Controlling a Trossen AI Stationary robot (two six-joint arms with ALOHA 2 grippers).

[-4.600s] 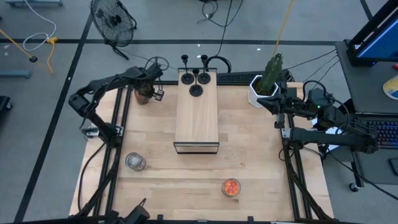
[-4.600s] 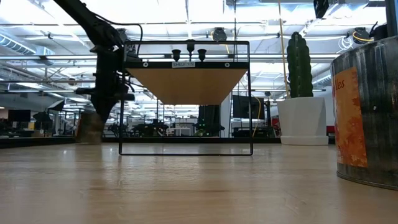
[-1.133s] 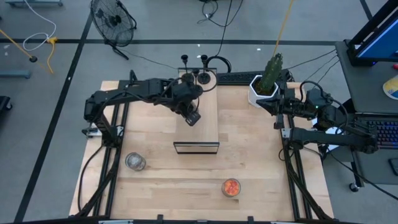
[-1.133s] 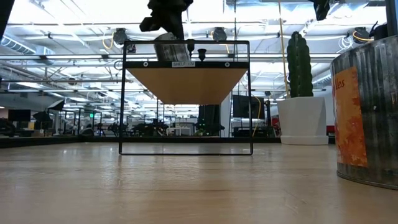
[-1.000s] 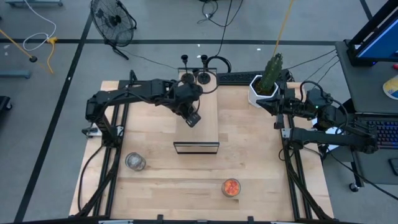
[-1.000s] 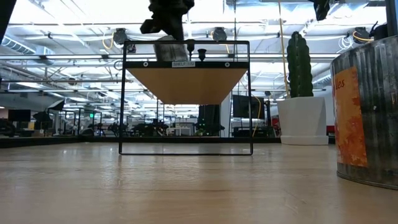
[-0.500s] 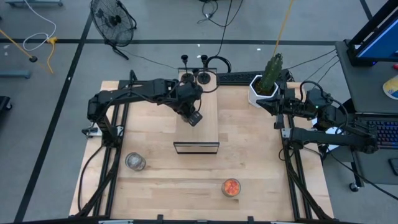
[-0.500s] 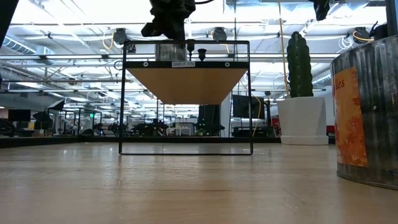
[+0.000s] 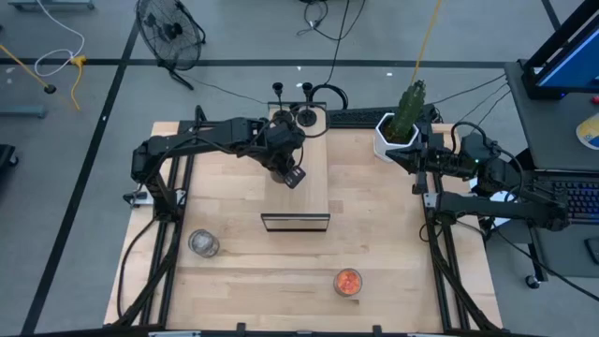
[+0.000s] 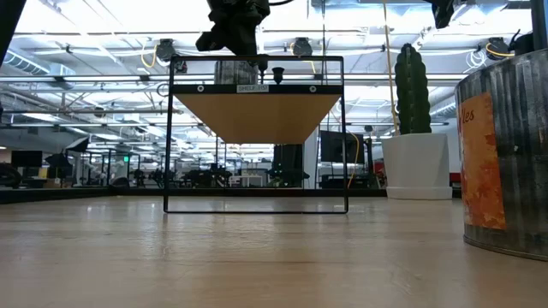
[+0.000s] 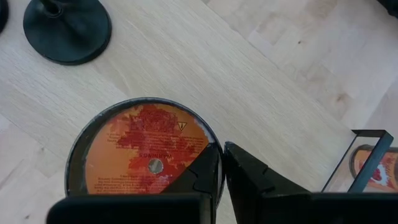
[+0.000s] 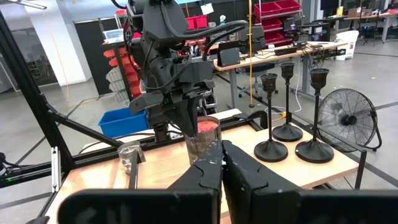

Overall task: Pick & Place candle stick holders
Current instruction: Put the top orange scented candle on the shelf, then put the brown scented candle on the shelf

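Left claw: over the wooden box, pinching the orange-red glass cup rim.
Right claw: pressed together, by the cactus pot.

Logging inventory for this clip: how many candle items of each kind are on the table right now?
Black round-based thin-stemmed candle stick holders: 3
Orange-red glass candle cups: 2 (one at the table's front, one on the long pale wooden box at the left pincer)
Clear-silvery glass cup: 1
Total: 6
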